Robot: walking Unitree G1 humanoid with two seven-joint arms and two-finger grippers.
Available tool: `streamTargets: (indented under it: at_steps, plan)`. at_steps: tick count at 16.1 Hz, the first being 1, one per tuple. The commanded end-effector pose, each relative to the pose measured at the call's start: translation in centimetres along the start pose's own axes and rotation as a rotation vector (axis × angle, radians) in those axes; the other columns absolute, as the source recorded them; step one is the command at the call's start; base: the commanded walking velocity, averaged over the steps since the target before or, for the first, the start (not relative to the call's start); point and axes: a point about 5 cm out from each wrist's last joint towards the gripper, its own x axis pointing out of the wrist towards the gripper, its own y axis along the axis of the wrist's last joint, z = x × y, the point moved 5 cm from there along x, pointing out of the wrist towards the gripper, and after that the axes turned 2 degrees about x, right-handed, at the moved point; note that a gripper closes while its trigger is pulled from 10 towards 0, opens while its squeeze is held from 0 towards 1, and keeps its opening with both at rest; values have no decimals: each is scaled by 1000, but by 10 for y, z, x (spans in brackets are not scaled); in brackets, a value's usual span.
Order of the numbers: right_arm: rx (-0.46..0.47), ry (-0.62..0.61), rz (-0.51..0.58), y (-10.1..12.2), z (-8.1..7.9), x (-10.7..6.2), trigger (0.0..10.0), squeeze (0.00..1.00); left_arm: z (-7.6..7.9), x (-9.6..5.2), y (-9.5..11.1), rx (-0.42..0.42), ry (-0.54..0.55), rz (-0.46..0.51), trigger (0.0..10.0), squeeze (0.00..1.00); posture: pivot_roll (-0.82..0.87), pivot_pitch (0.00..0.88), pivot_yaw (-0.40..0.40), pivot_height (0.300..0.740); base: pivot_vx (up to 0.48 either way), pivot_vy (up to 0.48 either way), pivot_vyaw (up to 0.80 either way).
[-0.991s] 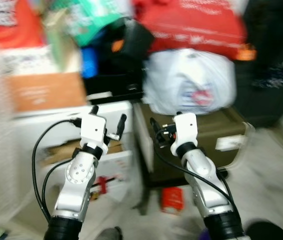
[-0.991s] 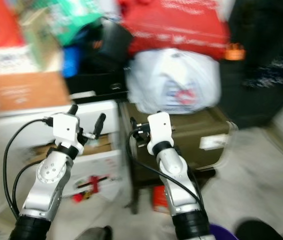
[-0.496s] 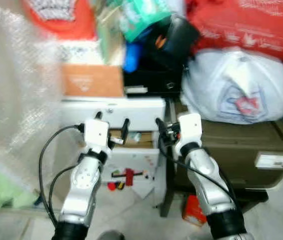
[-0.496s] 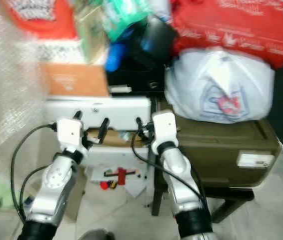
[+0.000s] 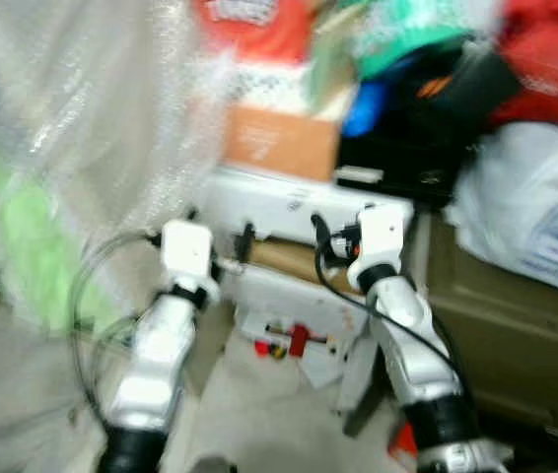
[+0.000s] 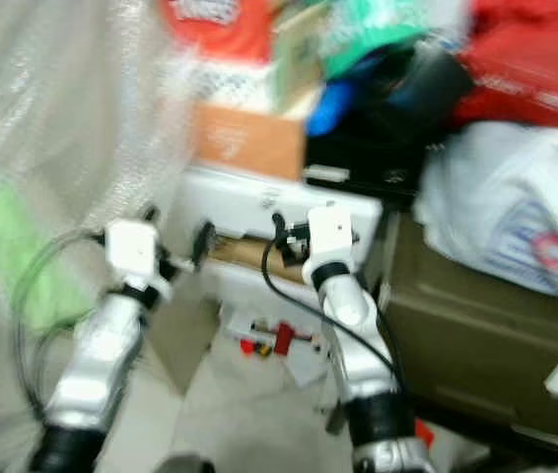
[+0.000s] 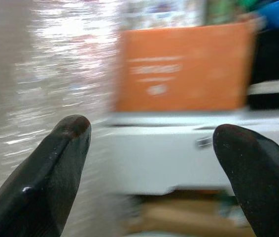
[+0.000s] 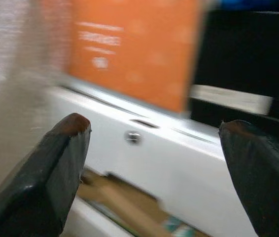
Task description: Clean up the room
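Blurry: left pincer [image 7: 147, 143] and right pincer [image 8: 154, 148] both spread, empty, facing white drawer unit [image 5: 299, 202] under orange box [image 5: 279, 143].

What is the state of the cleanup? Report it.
Nothing looks tidied yet. Both grippers, left and right, are open and empty, raised in front of the white unit. Left to do: the small red items scattered on the floor, and the piled orange box, white bag and red bag. The head views are blurred.
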Motion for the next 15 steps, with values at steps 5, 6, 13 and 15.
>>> streamTargets:
  at_steps: [5, 6, 13, 15]
  plan:
    - [-43, -108, -44, -9, 44, -51, 10000, 0, -37, -49, -18, 77, 115, -98, 10000, 0, -24, 0, -4, 740, 0, 0, 800]
    - [-53, -119, -69, -15, 50, -66, 10000, 0, -41, -58, -21, 89, 127, -120, 10000, 0, -26, 0, 0, 740, 0, 0, 800]
    - [-30, -120, -77, -14, 43, -61, 10000, 0, -32, -50, -15, 86, 121, -114, 10000, 0, -19, 0, -3, 740, 0, 0, 800]
    - [-27, -116, -79, -14, 43, -60, 10000, 0, -31, -49, -14, 84, 120, -111, 10000, 0, -18, 0, -6, 740, 0, 0, 800]
